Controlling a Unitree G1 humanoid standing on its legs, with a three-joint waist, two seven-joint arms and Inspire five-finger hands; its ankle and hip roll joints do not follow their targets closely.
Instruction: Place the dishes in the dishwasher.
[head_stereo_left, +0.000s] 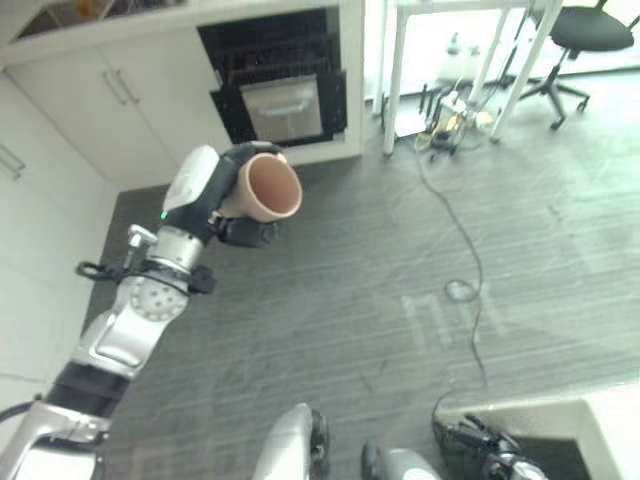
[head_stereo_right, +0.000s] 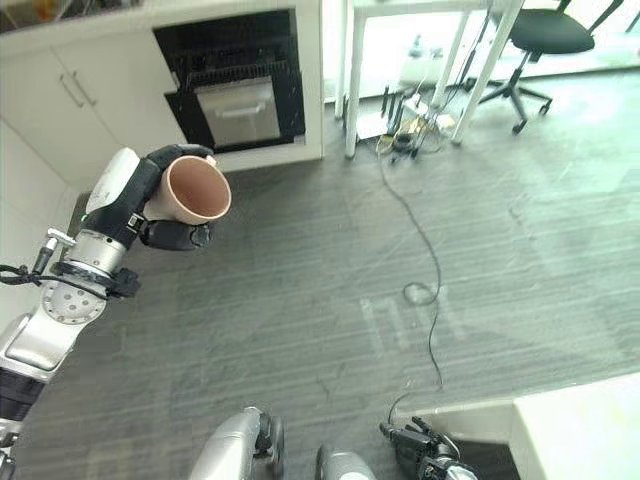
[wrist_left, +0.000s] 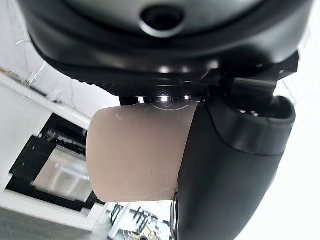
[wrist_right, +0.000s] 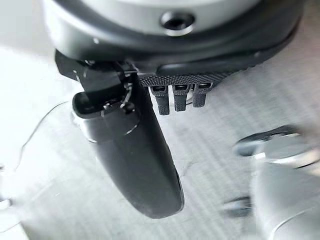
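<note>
— While the left hand (head_stereo_left: 235, 205) carries it, fingers curled round its wall, how does that pink cup (head_stereo_left: 268, 187) handle?
— Light, stiff and smooth, I judge; it looks breakable, so hold the wall, not the rim. It hangs above the floor (head_stereo_left: 400, 250), mouth sideways, empty.
— And the dishwasher (head_stereo_left: 280, 85)?
— Far, door open, dark rack showing; contents unclear.
— Right hand (wrist_right: 135, 150)?
— Idle, fingers relaxed.

Grey floor (head_stereo_left: 400, 260), white cabinets (head_stereo_left: 110, 110), perhaps a desk (head_stereo_left: 450, 30).
</note>
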